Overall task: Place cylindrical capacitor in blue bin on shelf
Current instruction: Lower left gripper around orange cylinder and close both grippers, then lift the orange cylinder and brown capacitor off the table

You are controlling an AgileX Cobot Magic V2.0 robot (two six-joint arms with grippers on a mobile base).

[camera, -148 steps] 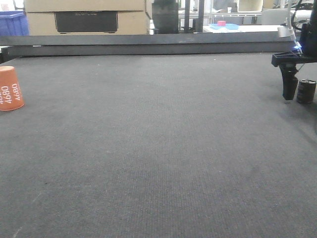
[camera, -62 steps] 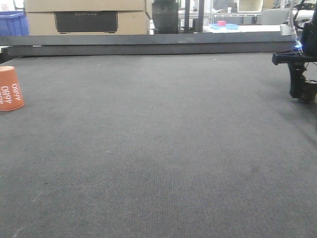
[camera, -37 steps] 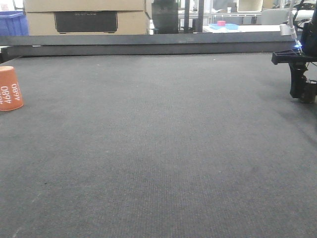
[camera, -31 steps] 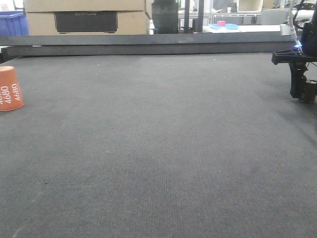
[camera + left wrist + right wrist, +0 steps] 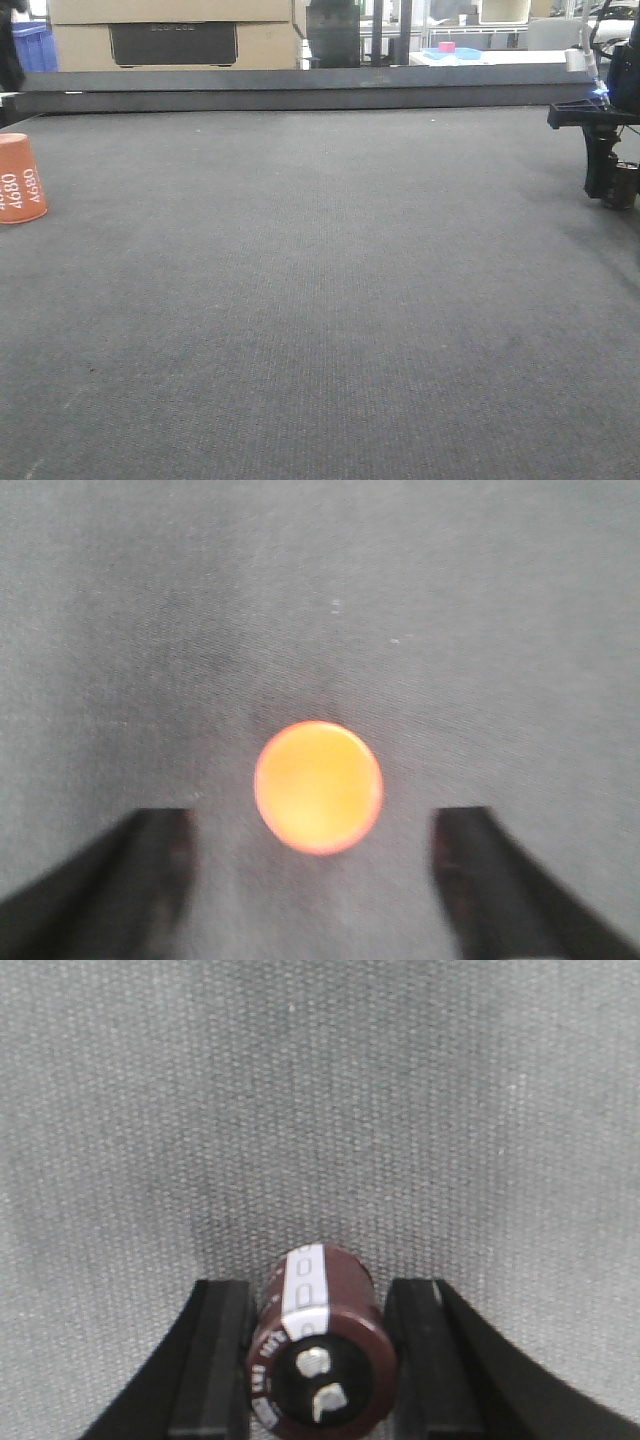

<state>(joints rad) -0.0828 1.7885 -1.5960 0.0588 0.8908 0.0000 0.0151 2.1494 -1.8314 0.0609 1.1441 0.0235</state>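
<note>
The cylindrical capacitor point(image 5: 322, 1345), dark brown with a pale stripe and two silvery terminals on top, stands upright on the dark felt table. My right gripper point(image 5: 320, 1288) is shut on it, one black finger pressed against each side. In the front view the capacitor point(image 5: 626, 186) and right gripper point(image 5: 612, 180) sit at the table's far right edge. My left gripper point(image 5: 315, 822) hangs open, straight above the orange cylinder point(image 5: 318, 787), with its fingers wide apart on either side. A blue bin is in view at the top left.
The orange cylinder point(image 5: 20, 178) printed "4680" stands at the table's far left. A raised dark rail point(image 5: 300, 88) runs along the table's back edge. Beyond it are cardboard boxes point(image 5: 170, 35), a blue crate point(image 5: 36, 45) and a dark shape point(image 5: 10, 40).
The right gripper closed on the capacitor; it has since held still. A dark shape has appeared at the top left in front of the blue crate.
</note>
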